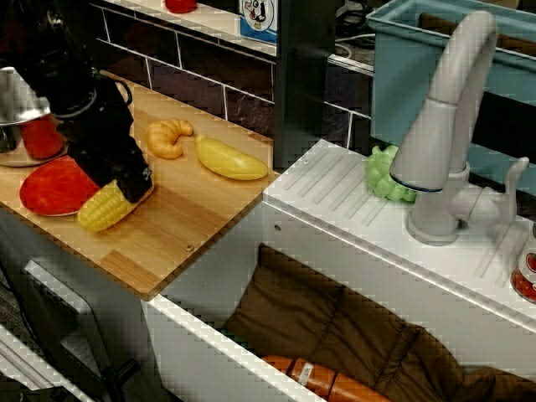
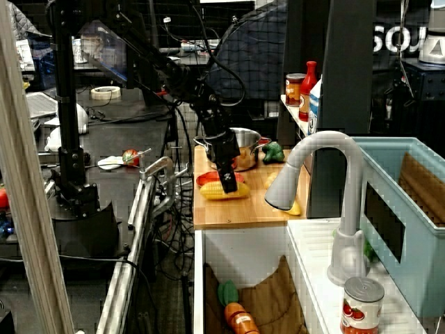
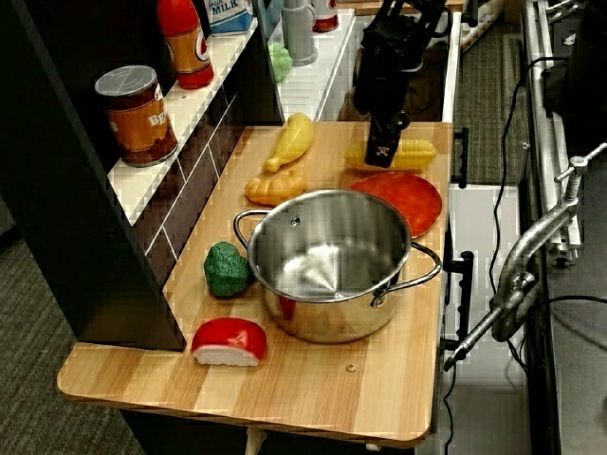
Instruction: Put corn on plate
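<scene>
The corn (image 1: 102, 208) is a bumpy yellow cob lying on the wooden counter, right beside the near rim of the red plate (image 1: 52, 188). My gripper (image 1: 131, 186) is down on the cob's end farthest from the plate, with black fingers (image 3: 381, 150) on either side of it. The frames do not show whether they press on it. In the top view the corn (image 3: 408, 154) lies just beyond the plate (image 3: 406, 202). The side view shows the gripper (image 2: 228, 182) over the corn (image 2: 224, 191), with the plate (image 2: 207, 179) behind.
A steel pot (image 3: 332, 261) stands next to the plate. An orange croissant (image 1: 168, 136) and a smooth yellow fruit (image 1: 229, 159) lie behind the corn. Green broccoli (image 3: 228, 269) and a red-white piece (image 3: 229, 342) sit near the pot. A sink (image 1: 352, 335) opens at the right.
</scene>
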Controlling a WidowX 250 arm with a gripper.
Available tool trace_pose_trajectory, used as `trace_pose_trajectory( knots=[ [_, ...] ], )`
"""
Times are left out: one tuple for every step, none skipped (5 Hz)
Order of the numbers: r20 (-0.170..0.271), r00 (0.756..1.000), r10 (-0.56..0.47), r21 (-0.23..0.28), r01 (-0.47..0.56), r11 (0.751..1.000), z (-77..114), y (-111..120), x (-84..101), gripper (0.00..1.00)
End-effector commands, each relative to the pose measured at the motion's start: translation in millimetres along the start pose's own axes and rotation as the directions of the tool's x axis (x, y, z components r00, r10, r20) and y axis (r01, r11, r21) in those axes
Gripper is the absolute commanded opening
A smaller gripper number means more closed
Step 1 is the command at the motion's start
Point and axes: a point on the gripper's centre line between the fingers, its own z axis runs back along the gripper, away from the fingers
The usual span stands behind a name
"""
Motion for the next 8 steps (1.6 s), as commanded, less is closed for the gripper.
trace_pose_trajectory(
  knots=[
    [0.007, 1.000, 0.020, -0.002, -0.020, 1.000, 59.6, -5.1, 35.5, 0.00],
    [-0.032, 0.999, 0.028, -0.017, -0.028, 0.999, 82.5, -0.8, 52.2, 0.00],
    [-0.086, 0.996, 0.009, 0.007, -0.008, 1.000, 97.4, 16.7, 65.7, 0.00],
    [-0.102, 0.995, 0.007, 0.022, -0.005, 1.000, 98.0, 41.3, 67.1, 0.00],
    [-0.111, 0.994, -0.002, 0.032, 0.006, 0.999, 93.9, 56.0, 62.2, 0.00],
    [-0.115, 0.993, -0.028, 0.025, 0.031, 0.999, 98.4, 63.2, 53.3, 0.00],
    [-0.148, 0.987, -0.065, 0.019, 0.069, 0.997, 91.0, 69.8, 38.9, 0.00],
    [-0.171, 0.980, -0.101, 0.027, 0.107, 0.994, 81.8, 71.7, 27.6, 0.00]
  ],
)
